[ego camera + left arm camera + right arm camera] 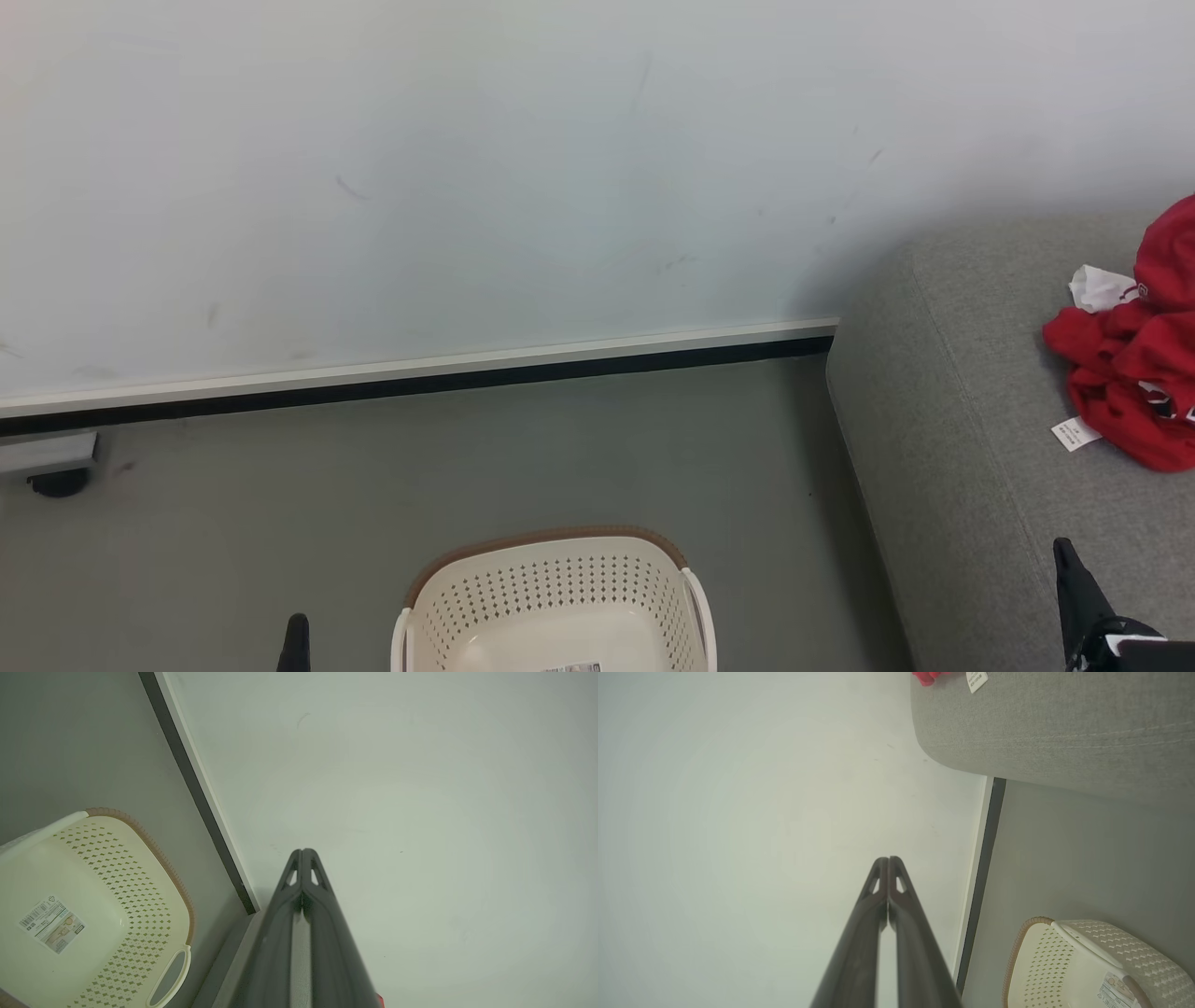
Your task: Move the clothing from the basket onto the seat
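The red clothing (1134, 364) lies crumpled on the grey seat (971, 429) at the right, with white tags showing; a red edge (930, 676) also peeks in the right wrist view. The cream basket (560, 583) with a brown rim stands on the floor at bottom centre, and only a label shows inside it (70, 914) (1069, 970). My left gripper (302, 851) is shut with nothing in it, its tip (297, 627) left of the basket. My right gripper (888, 859) is shut and bare too, its tip (1062, 549) over the seat's front.
A white wall (467, 168) with a black-and-white baseboard (420, 378) runs behind the basket. Grey floor (280, 504) lies between wall and basket. A grey fitting on a dark foot (51, 462) sits at the far left by the wall.
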{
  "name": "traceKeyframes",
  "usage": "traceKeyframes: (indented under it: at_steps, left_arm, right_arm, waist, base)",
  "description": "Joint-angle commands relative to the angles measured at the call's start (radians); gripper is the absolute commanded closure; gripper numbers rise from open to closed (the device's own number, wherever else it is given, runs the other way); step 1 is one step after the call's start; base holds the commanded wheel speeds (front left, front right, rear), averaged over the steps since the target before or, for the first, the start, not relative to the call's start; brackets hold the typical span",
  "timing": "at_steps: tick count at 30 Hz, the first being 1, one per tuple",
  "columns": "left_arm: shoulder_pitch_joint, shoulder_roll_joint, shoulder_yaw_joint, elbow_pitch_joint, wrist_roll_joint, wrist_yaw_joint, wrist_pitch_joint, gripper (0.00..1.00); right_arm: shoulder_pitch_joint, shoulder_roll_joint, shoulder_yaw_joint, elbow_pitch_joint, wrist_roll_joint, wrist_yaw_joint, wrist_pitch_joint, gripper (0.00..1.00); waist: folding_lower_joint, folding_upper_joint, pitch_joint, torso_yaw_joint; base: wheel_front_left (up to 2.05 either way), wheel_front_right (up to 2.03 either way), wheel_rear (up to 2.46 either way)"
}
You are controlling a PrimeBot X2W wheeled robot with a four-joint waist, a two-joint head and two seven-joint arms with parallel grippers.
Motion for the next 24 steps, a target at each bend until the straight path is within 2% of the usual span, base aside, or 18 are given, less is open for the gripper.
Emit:
traceKeyframes:
  at_steps: [1,24]
  left_arm:
    - [-0.020,0.004,0.001,0.003,-0.026,-0.005,0.005,1.00]
    - [-0.045,0.002,-0.004,0.034,-0.188,-0.020,0.029,1.00]
  right_arm:
    - [-0.006,0.003,-0.010,0.000,0.023,0.000,0.009,1.00]
    - [-0.029,0.019,-0.079,0.020,0.182,0.000,0.080,1.00]
  waist:
    - [0.0000,0.0000,0.001,0.000]
    - [0.0000,0.0000,0.014,-0.002]
  base:
    - [0.00,0.00,0.00]
    - [0.00,0.00,0.00]
